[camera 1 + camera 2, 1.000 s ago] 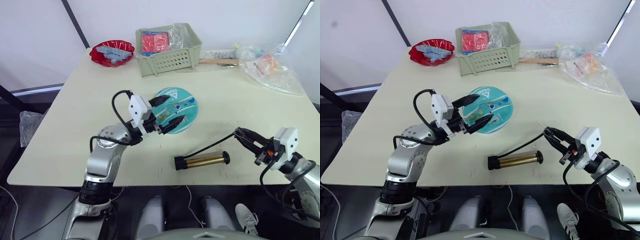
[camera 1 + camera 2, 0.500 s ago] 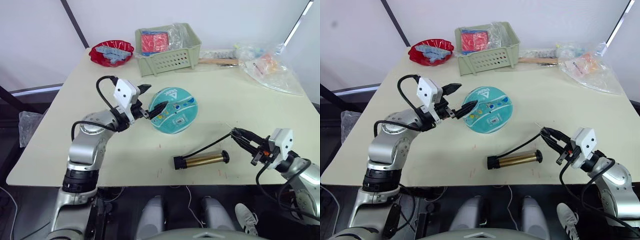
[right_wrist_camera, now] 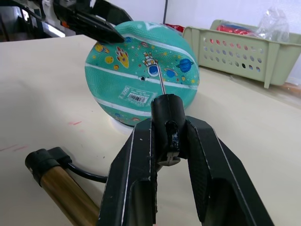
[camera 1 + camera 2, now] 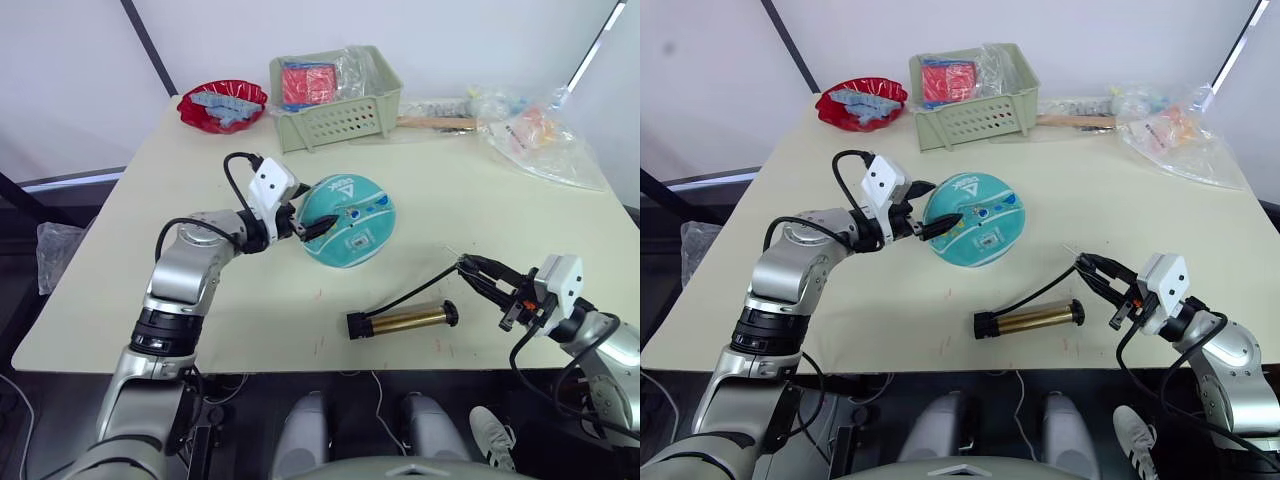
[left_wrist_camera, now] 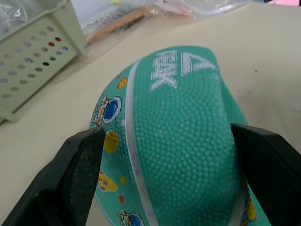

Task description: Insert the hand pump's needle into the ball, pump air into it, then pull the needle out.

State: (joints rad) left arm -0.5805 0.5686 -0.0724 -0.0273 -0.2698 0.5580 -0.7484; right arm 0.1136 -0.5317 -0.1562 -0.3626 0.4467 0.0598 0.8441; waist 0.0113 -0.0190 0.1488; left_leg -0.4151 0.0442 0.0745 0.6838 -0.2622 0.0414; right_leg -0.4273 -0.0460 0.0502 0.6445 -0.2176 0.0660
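A teal ball (image 4: 352, 222), partly flat, lies in the middle of the table. My left gripper (image 4: 309, 209) straddles its left edge. In the left wrist view both fingers (image 5: 83, 175) press against the ball's (image 5: 181, 136) sides. The hand pump (image 4: 405, 321), with its gold barrel, lies on the table in front of the ball, and its black hose curves right to my right gripper (image 4: 482, 273). That gripper (image 3: 167, 126) is shut on the black fitting of the needle (image 3: 161, 81). The thin tip points at the ball (image 3: 141, 75) from a short distance and does not touch it.
A green basket (image 4: 335, 95) and a red bowl (image 4: 223, 105) stand at the back of the table. Plastic bags (image 4: 540, 135) and a wooden stick (image 4: 435, 122) lie at the back right. The table's front edge runs just below the pump.
My left gripper has moved but is still at the ball's left edge, and is still open. The right gripper with the needle has hardly moved.
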